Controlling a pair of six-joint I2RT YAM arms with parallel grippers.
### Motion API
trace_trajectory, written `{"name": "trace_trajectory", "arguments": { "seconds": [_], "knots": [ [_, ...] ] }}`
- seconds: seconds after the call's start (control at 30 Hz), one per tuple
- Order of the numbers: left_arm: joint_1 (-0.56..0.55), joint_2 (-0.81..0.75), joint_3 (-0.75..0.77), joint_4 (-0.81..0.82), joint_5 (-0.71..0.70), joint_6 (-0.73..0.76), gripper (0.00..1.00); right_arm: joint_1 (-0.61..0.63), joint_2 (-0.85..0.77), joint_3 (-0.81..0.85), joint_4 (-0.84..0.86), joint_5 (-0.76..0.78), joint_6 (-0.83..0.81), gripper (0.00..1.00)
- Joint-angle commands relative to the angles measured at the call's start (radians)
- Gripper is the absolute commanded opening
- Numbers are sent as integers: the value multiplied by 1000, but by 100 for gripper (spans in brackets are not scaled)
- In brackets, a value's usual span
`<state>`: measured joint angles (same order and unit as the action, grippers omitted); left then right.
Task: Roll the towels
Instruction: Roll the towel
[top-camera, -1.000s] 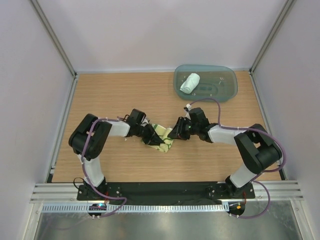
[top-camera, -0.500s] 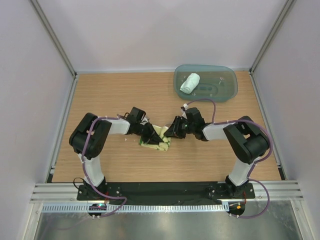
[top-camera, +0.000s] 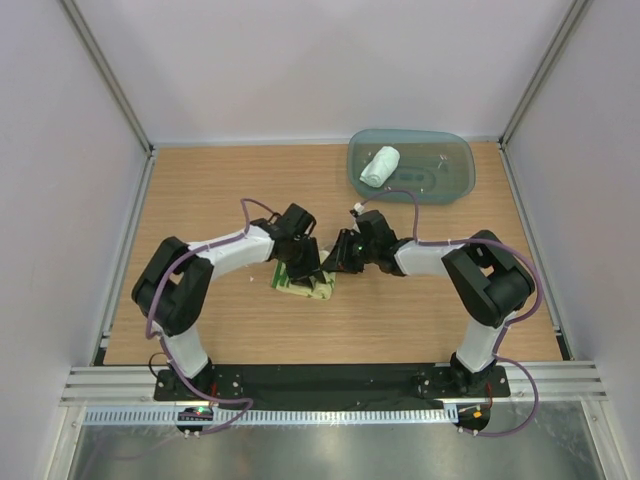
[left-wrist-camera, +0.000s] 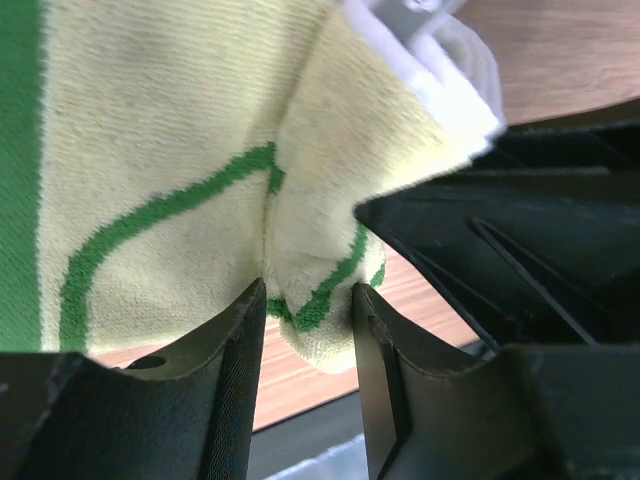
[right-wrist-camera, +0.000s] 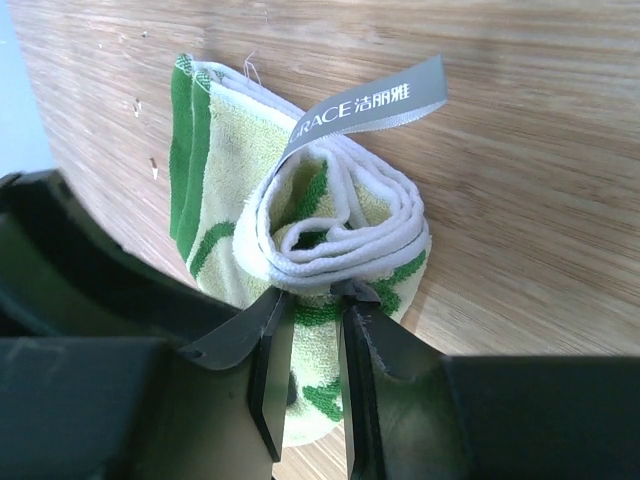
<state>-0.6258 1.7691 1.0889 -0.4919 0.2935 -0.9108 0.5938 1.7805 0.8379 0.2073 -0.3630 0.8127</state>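
Observation:
The pale yellow towel with green drawings lies partly rolled on the wooden table between both grippers. My left gripper is opening around a fold of it, and the left wrist view shows cloth between the jaws. My right gripper is shut on the roll's edge, just under the coiled white end with its grey label. The plain pale towel lies rolled in the teal tray.
The teal tray sits at the table's far right corner. Metal frame posts and white walls close in the table on the left, right and far sides. Both arms crowd the table's middle.
Both grippers have moved left and closer together. The yellow towel is still partly rolled, shifted slightly left. The left arm's elbow has swung outward.

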Motion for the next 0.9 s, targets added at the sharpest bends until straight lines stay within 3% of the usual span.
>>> {"name": "trace_trajectory", "arguments": {
  "seconds": [0.0,0.2,0.3,0.43,0.87],
  "knots": [
    [-67,-49,46,-109,-178,76,41,12,13,29,-92,73,-49,31],
    [-175,-86,98,-165,-365,110,45,17,-4,47,-138,90,-60,30],
    [-221,-91,121,-186,-422,124,50,18,-9,53,-148,95,-60,30],
    [-271,-82,131,-182,-453,133,51,18,-9,58,-154,95,-56,30],
    [-290,-25,109,-105,-545,142,47,20,-23,55,-177,85,-64,30]
  ]
}}
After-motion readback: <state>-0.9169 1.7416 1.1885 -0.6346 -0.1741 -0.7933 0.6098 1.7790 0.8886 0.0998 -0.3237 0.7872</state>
